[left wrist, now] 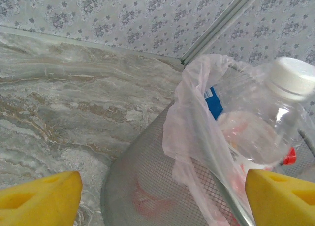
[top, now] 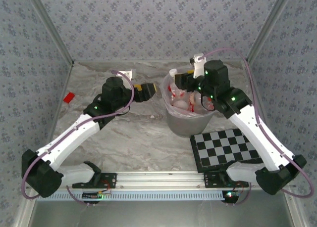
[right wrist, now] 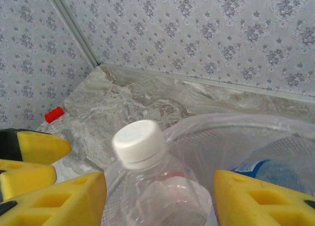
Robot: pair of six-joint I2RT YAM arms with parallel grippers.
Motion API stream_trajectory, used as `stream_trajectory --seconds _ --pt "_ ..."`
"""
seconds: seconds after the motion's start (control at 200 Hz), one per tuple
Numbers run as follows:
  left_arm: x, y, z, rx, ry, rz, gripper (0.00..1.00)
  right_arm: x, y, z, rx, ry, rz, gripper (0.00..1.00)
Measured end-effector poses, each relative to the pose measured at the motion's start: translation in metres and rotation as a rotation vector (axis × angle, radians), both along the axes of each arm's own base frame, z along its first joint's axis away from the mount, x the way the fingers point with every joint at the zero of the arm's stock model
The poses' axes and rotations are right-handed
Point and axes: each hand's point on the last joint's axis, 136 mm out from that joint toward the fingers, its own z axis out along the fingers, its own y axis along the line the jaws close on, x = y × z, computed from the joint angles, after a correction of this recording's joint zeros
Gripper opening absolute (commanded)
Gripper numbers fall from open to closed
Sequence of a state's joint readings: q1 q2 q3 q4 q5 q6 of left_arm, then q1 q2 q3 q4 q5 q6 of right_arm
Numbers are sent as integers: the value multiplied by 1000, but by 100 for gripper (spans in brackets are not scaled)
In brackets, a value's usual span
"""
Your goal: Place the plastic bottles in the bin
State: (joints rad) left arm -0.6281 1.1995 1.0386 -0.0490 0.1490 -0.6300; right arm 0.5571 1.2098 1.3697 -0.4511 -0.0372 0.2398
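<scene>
R gripper [right wrist: 158, 186] part-open astride cap-up clear plastic white-capped bottle [right wrist: 147, 157] in grey mesh bin [right wrist: 236, 121], grip unclear (L gripper [top: 151, 90] wide open, empty).

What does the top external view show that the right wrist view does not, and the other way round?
Top external adds the checkerboard and the metal rail at the near edge. The right wrist view adds a close look at a white-capped bottle between the right gripper's yellow fingers. Both share the bin and the red block by the left wall.
</scene>
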Motion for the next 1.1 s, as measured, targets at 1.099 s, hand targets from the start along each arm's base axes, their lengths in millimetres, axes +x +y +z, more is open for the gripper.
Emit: stream_trajectory --seconds 1.099 --pt "1 -3 -6 1 18 -7 86 10 18 -60 100 77 -38 58"
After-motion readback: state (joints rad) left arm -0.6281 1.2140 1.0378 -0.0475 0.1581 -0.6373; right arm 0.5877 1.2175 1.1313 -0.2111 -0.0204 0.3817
